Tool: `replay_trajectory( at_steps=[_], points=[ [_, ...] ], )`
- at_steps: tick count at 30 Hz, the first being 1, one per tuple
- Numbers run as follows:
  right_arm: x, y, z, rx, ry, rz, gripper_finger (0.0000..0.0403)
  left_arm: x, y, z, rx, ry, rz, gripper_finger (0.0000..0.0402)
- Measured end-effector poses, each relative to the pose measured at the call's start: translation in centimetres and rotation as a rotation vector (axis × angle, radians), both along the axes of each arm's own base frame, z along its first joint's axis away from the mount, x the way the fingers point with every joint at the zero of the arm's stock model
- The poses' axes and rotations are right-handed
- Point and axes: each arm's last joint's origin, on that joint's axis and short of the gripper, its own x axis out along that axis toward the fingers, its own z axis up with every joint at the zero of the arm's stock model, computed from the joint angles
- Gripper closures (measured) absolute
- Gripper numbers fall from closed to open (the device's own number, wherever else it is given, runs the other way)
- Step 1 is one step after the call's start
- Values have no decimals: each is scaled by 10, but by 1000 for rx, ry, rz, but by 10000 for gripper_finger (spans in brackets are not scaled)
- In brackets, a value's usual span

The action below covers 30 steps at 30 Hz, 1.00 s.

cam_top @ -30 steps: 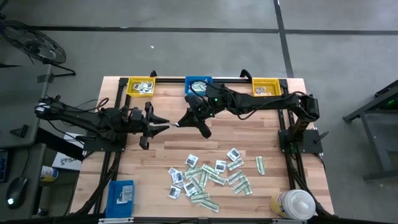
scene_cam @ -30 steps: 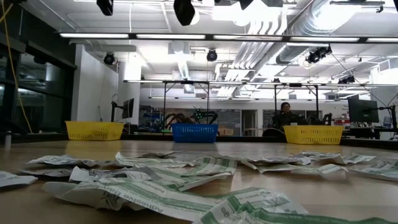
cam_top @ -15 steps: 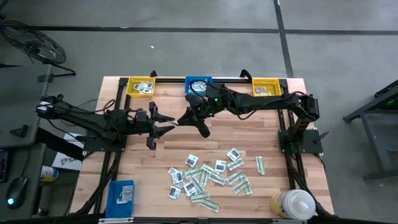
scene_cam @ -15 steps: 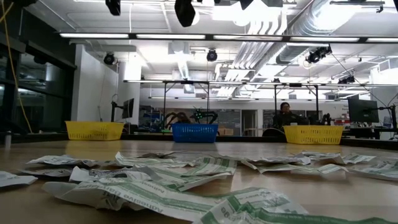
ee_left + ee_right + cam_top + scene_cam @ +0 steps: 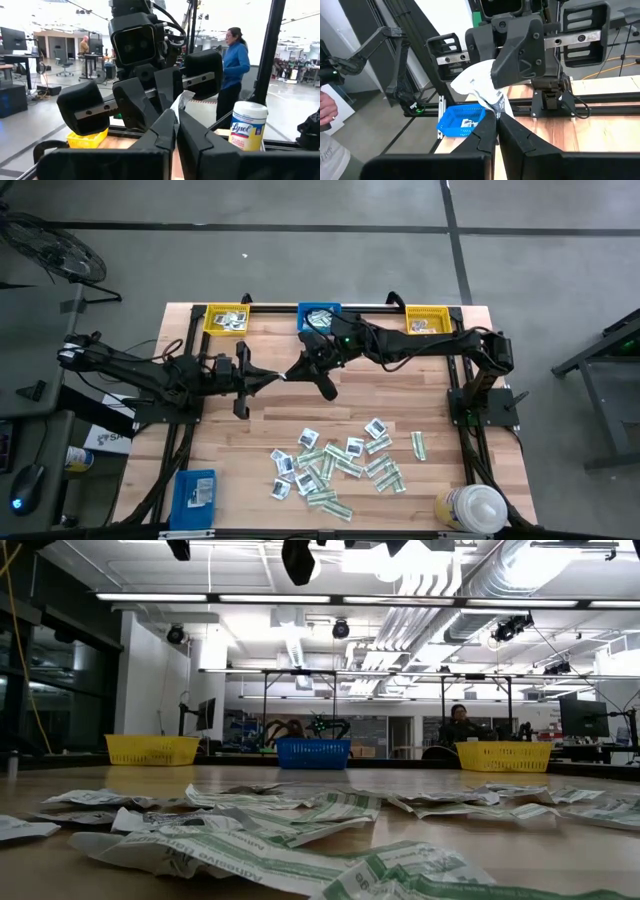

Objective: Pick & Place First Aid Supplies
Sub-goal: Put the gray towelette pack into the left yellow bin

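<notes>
Both grippers pinch one packet in mid-air

Above the table's middle, the right gripper (image 5: 290, 376) and left gripper (image 5: 272, 379) meet tip to tip, both clamped on a white packet (image 5: 476, 82), likely a handover. Other first aid supplies (image 5: 340, 465) lie scattered near the front edge, with more in the far yellow and blue bins.

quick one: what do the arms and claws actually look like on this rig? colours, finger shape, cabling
Both arms are black, jointed tubular links. The left claw and right claw each have two dark wedge-shaped fingers riding a silver metal rail with screw holes, flanked by blocky black housings. A boxy black camera module sits above the rail. Black cables loop along the links; a small green light shows behind the right claw.
</notes>
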Motion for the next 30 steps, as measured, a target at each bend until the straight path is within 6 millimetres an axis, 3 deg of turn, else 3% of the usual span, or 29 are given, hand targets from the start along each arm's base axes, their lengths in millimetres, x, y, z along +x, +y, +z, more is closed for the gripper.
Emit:
replay_trajectory(
  at_steps=[6,14,22,30],
  points=[
    [0,-3,1,6,5,-76,380,-3,3,1,-9,0,87,397],
    [-13,-29,14,46,15,-200,291,-14,12,2,-30,44,316,400],
    [-40,-55,31,7,62,-363,214,-23,23,-7,-59,157,772,401],
    [-74,-75,42,-83,178,-546,205,-24,54,-25,-150,231,980,401]
  ],
)
